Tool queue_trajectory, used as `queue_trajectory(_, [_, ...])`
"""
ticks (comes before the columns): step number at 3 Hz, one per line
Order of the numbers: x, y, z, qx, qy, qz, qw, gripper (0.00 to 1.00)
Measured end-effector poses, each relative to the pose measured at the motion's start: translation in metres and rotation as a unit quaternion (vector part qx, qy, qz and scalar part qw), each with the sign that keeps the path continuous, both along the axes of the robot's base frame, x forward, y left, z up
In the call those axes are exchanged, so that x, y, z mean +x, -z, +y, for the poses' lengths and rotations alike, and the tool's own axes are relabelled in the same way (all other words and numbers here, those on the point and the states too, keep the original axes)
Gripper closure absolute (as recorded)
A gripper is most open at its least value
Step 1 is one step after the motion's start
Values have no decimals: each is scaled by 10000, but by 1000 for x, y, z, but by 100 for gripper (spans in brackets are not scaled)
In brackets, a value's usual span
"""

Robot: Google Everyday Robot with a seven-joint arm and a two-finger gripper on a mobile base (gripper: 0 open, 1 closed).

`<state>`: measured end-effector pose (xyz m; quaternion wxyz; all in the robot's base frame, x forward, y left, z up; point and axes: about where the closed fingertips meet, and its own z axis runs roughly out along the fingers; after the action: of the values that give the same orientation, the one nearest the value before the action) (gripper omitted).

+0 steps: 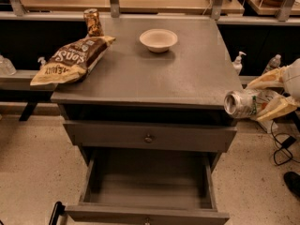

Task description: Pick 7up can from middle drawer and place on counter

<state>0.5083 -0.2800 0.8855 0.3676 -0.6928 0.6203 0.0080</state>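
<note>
At the near edge the open drawer [147, 184] stands pulled out, its front panel cut off, with one shut drawer [187, 137] above. Just right of the counter [164, 81], at its near right corner, the gripper [257, 101], arm cut off, clasps the one 7up can [240, 103] in the air, long axis left-right, one end facing left. Farther back on the counter sit one bowl [158, 40], one chip bag [72, 60] and one brown can [93, 22].

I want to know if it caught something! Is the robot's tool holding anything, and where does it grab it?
Yes. The tool holds the 7up can sideways, gripping its body near the end pointing away from the counter.
</note>
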Motion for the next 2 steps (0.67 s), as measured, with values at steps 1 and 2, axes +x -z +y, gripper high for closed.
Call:
queue_trajectory(1, [30, 14, 61, 49, -705, -2, 9975, 100])
queue_trajectory(2, [58, 21, 111, 65, -1227, 9, 9924, 100])
